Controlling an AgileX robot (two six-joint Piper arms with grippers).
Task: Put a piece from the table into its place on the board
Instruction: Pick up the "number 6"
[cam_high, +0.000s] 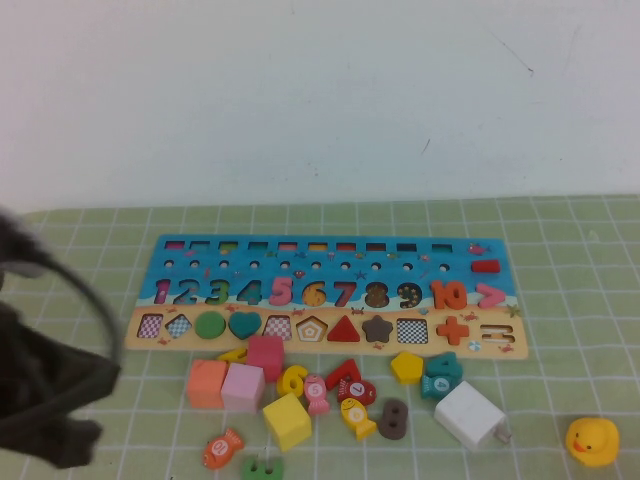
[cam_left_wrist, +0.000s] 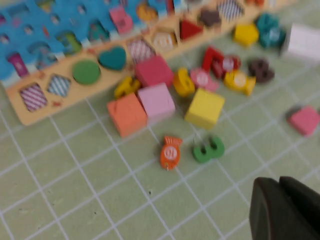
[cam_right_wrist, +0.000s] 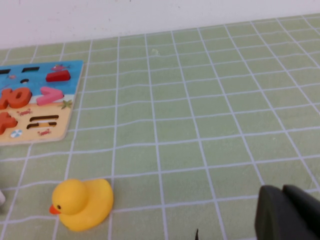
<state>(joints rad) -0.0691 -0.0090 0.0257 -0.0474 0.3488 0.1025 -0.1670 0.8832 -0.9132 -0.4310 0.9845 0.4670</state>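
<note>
While the board (cam_high: 330, 296) lies flat on the table (cam_high: 560, 260) with its blue numeral band on the far side and its tan shape band on the near side, the loose pieces sit in a cluster just in front of its near edge.

Item, the piece (cam_high: 292, 380): a small yellow "6" lying flat on the cloth, just beside the pink cube (cam_high: 243, 387) and the pink fish token (cam_high: 316, 393), behind the yellow cube (cam_high: 287, 421). It is off the board.

Item, neighbours: orange cube (cam_high: 207, 383), dark pink cube (cam_high: 266, 355), red numeral (cam_high: 343, 375), brown "8" (cam_high: 393, 418), yellow pentagon (cam_high: 406, 367), teal numeral (cam_high: 441, 375), white block (cam_high: 470, 415), orange fish token (cam_high: 222, 449), green "3" (cam_high: 262, 467). A rubber duck (cam_high: 592, 441) stands well apart on the robot's right.

Item, left gripper (cam_left_wrist: 280, 210): raised above the near left part of the table, well apart from the cluster, fingers pressed together, holding nothing.

Item, right gripper (cam_right_wrist: 287, 212): raised over bare cloth on the right, near the duck; its fingers appear closed together, empty.
</note>
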